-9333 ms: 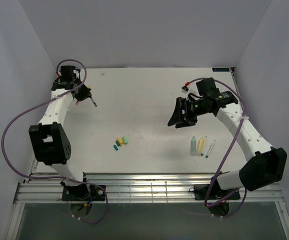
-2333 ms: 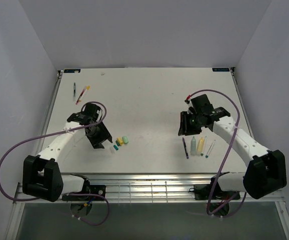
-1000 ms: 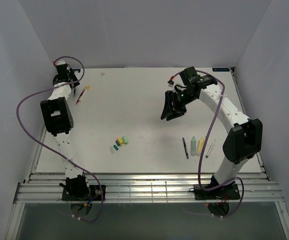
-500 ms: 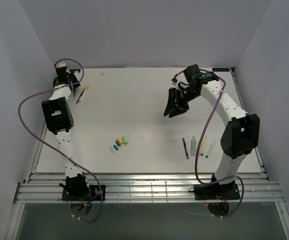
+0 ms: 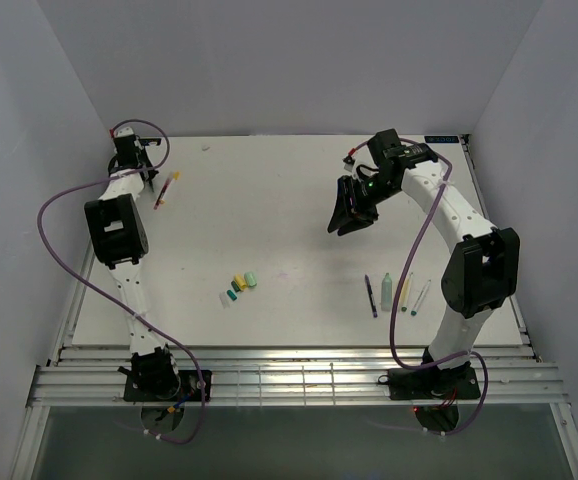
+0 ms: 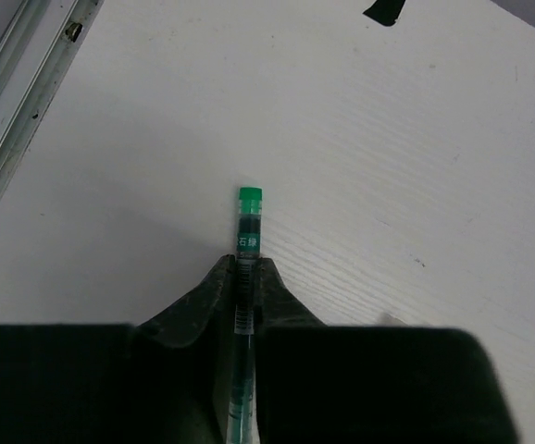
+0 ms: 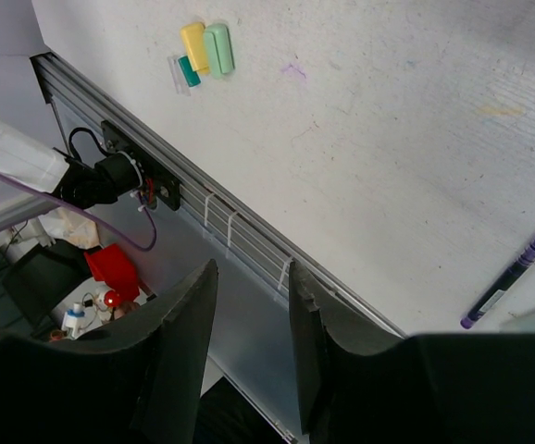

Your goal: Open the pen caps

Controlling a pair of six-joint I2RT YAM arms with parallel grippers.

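My left gripper (image 5: 135, 158) is at the far left corner of the table. In the left wrist view it (image 6: 246, 265) is shut on a thin green-ended pen (image 6: 250, 211) that lies lengthwise between the fingers, low over the table. A red-ended pen (image 5: 166, 188) lies just to its right. The pen caps (image 5: 239, 285), yellow, light green and teal, lie together at the near middle and also show in the right wrist view (image 7: 206, 50). My right gripper (image 5: 346, 217) is open and empty, held above the table right of centre, with nothing between its fingers in the right wrist view (image 7: 252, 305).
A purple pen (image 5: 370, 296), a pale-green marker barrel (image 5: 386, 291), a yellow marker barrel (image 5: 402, 290) and a thin pen (image 5: 421, 297) lie side by side at the near right. The purple pen also shows in the right wrist view (image 7: 506, 280). A metal rail (image 5: 269, 352) runs along the table's near edge.
Over the last two seconds the left arm swung from the caps to the far left corner, and the right arm lifted away from the pens. In the last half second nothing visibly moved.
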